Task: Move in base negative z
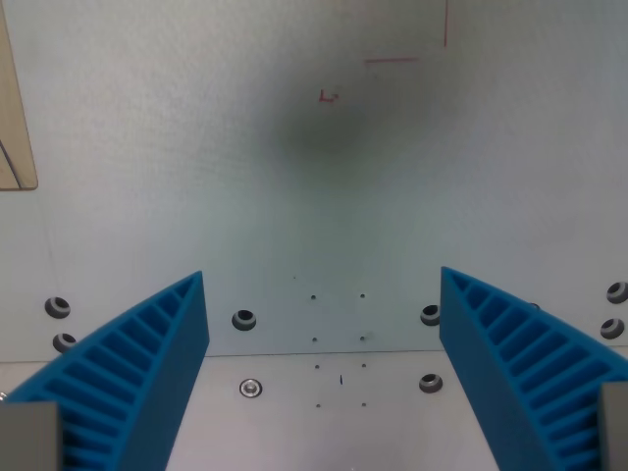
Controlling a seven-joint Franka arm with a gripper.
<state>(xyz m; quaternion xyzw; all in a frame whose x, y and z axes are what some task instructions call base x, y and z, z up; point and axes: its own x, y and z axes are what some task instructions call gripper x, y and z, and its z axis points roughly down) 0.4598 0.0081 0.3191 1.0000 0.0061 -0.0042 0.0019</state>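
Below, pincer (pixel 324 334) gapes wide (nothing held); plate (pixel 324 196) bare between.

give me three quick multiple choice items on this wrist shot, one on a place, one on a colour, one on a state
1. Where is the wooden piece?
A. the wrist view's left edge
B. centre
C. the wrist view's right edge

2. What colour are the fingers?
A. red
B. blue
C. black

3. How does the gripper stand?
A. shut
B. shut on a block
C. open

Key: 1 A, the wooden piece sits at the upper left edge; 2 B, the ribbed fingers are blue; 3 C, the gripper shows bare white table between its spread fingers.
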